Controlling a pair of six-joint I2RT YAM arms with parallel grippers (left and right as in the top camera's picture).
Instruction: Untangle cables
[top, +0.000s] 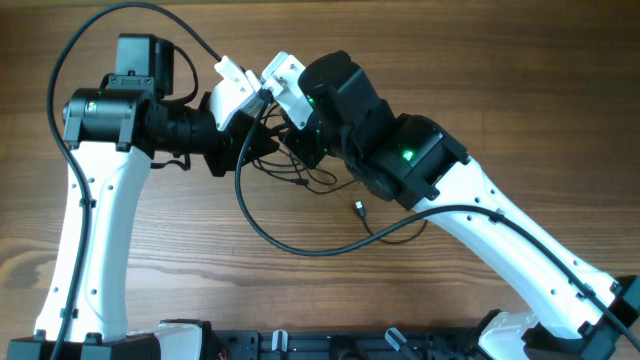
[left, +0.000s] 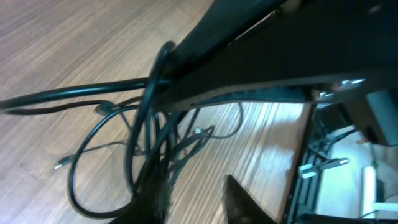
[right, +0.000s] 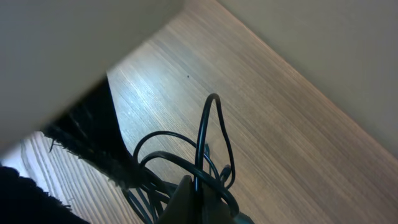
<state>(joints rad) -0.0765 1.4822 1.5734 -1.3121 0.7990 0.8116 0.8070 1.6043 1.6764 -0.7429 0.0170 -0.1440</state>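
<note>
Spots black cables (left: 149, 152) tangled mid-table (top: 200, 270), under both wrists. Pinches one raised loop in right gripper (right: 194, 188). Holds left gripper (left: 193, 194) spread, strands bunched against one finger (left: 155, 210).

Wooden surface (top: 200, 260), pale grain, smooth with a soft sheen; black cables (right: 202, 137) smooth, slightly glossy; arm shells (top: 95, 230) glossy white plastic; joint housings (top: 350, 95) matt black.

Brown wood-grain table (top: 300, 300) with a soft sheen.
</note>
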